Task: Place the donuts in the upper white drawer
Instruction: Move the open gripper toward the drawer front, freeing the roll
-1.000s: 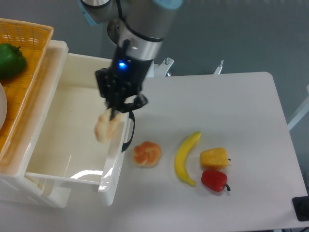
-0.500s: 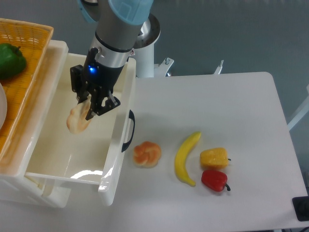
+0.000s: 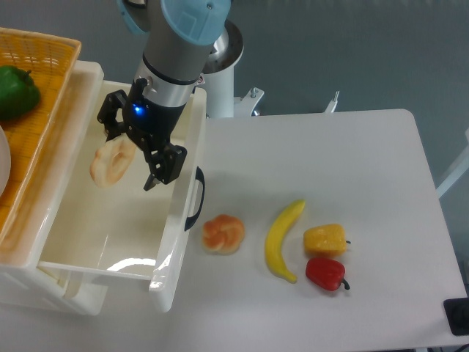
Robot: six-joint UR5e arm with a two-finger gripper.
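Since the earlier frames the gripper (image 3: pixel 133 158) had moved further left over the upper white drawer (image 3: pixel 88 249) and its two fingers had spread wide apart, so it no longer held anything between them. One pale donut (image 3: pixel 111 161), which it had carried tightly between the fingers half a second ago, was now loose at the left finger, tilted on its edge with the hole facing the camera; I could not tell whether it still touched that finger or was already falling. It was over the inside of the drawer, near the left wall. The other donut (image 3: pixel 223 234), with the orange-brown top, lay on the white table (image 3: pixel 366 169) just to the right of the dark handle (image 3: pixel 196 199) of the drawer, and it was not yet picked. Further right on the table were the banana (image 3: pixel 281 240), the yellow pepper (image 3: pixel 325 239) and the red pepper (image 3: pixel 325 273), close together. At the far left stood the orange woven basket (image 3: pixel 44 81) with a green pepper (image 3: pixel 16 91) inside. In my judgement, the risk was small for this donut, but because it was released on its edge it could roll or bounce inside the drawer. For the second donut, the danger was that the fingers would hit the handle or push the banana, because both were near it.
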